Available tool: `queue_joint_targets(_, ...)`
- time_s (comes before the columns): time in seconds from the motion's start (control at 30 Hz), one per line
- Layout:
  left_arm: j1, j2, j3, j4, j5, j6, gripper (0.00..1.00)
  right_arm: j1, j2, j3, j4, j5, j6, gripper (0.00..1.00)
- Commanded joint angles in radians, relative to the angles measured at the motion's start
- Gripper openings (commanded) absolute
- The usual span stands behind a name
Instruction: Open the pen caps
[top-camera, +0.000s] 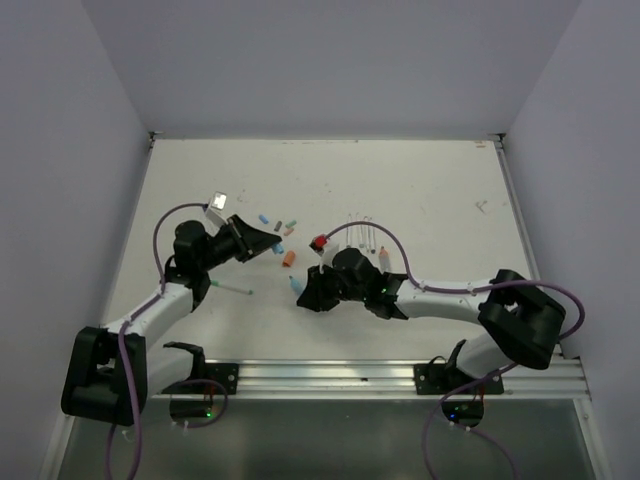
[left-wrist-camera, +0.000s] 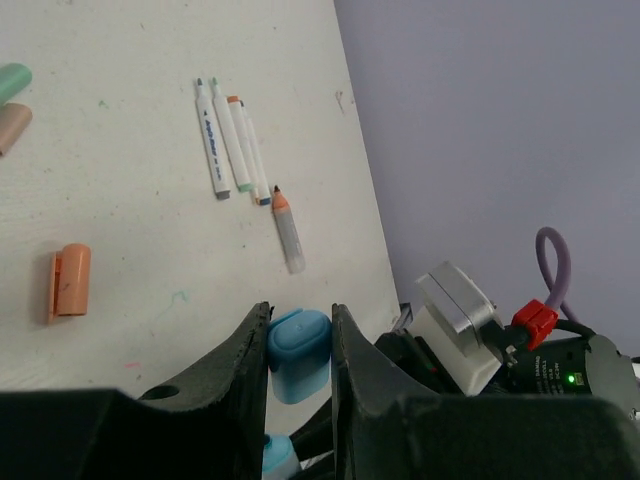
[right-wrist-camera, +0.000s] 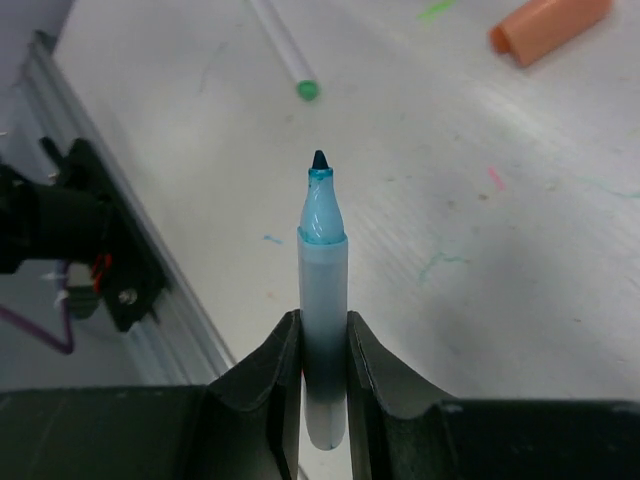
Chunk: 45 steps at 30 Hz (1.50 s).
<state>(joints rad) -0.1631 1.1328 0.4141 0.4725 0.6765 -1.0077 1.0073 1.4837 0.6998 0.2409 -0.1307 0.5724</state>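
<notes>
My left hand (left-wrist-camera: 300, 318) is closed on the light blue cap (left-wrist-camera: 298, 352). The cap is squeezed between my two fingers, with its rounded end poking out just past the tips. My right hand (right-wrist-camera: 322, 322) grips the blue marker (right-wrist-camera: 322, 270) by its barrel, and the bare teal tip points away from me over the counter (right-wrist-camera: 520, 250). Seen from above, my two hands are near each other at mid-counter but do not touch.

The orange cap (left-wrist-camera: 70, 282) lies on its side on the counter, just to the right of my left hand and clear of my fingers. Beyond it a row of pale markers (left-wrist-camera: 235, 150) lies side by side, with an orange-tipped marker (left-wrist-camera: 287, 232) just beside them. A green cap (left-wrist-camera: 12, 80) is cut off at the edge of my left wrist view. Past the teal tip lies a thin pen (right-wrist-camera: 285, 50) with a green end. From overhead, some tiny caps (top-camera: 280, 222) sit just past my left hand. They look teal and green, I think, but are too small to be sure.
</notes>
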Motion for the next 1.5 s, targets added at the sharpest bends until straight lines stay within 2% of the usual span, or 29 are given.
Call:
queue_joint_targets(0.0,0.007,-0.007,-0.026,0.19,0.021,-0.068,0.0,-0.001,-0.028,-0.008,0.225,-0.256,0.066,0.0)
queue_joint_targets(0.07,0.005,0.007,-0.002,0.158,0.038,-0.013,0.0,-0.006,-0.052,-0.007,0.18,-0.204,0.066,0.0)
queue_joint_targets(0.13,0.005,-0.005,0.064,-0.042,0.003,0.129,0.0,-0.033,-0.1,0.001,0.056,-0.089,0.055,0.0)
queue_joint_targets(0.17,0.004,-0.008,0.089,-0.195,-0.058,0.183,0.0,-0.044,-0.12,0.006,-0.053,0.025,0.053,0.0)
queue_joint_targets(0.2,0.004,-0.01,0.124,-0.257,-0.093,0.277,0.0,-0.07,-0.16,0.021,-0.113,0.078,0.052,0.0)
queue_joint_targets(0.27,0.002,0.01,0.152,-0.401,-0.187,0.345,0.0,-0.108,-0.197,0.041,-0.286,0.169,0.044,0.0)
queue_joint_targets(0.4,0.002,0.079,0.152,-0.417,-0.201,0.403,0.0,-0.257,-0.252,0.102,-0.504,0.33,0.024,0.0)
queue_joint_targets(0.5,0.002,0.143,0.144,-0.354,-0.137,0.386,0.0,-0.369,-0.26,0.133,-0.64,0.353,-0.003,0.0)
queue_joint_targets(0.6,0.002,0.214,0.175,-0.348,-0.121,0.393,0.0,-0.519,-0.273,0.106,-0.669,0.274,-0.02,0.0)
queue_joint_targets(0.77,0.002,0.288,0.238,-0.371,-0.146,0.405,0.0,-0.633,-0.238,0.089,-0.681,0.252,-0.068,0.0)
queue_joint_targets(1.0,0.002,0.425,0.256,-0.339,-0.146,0.397,0.0,-0.659,-0.136,0.104,-0.646,0.296,-0.095,0.0)
queue_joint_targets(1.2,-0.01,0.508,0.25,-0.265,-0.121,0.37,0.0,-0.67,-0.074,0.09,-0.571,0.255,-0.101,0.0)
queue_joint_targets(1.37,-0.016,0.544,0.256,-0.247,-0.118,0.362,0.0,-0.67,-0.02,0.073,-0.52,0.255,-0.123,0.07)
queue_joint_targets(1.47,-0.021,0.551,0.25,-0.229,-0.121,0.35,0.1,-0.67,0.009,0.076,-0.505,0.263,-0.135,0.11)
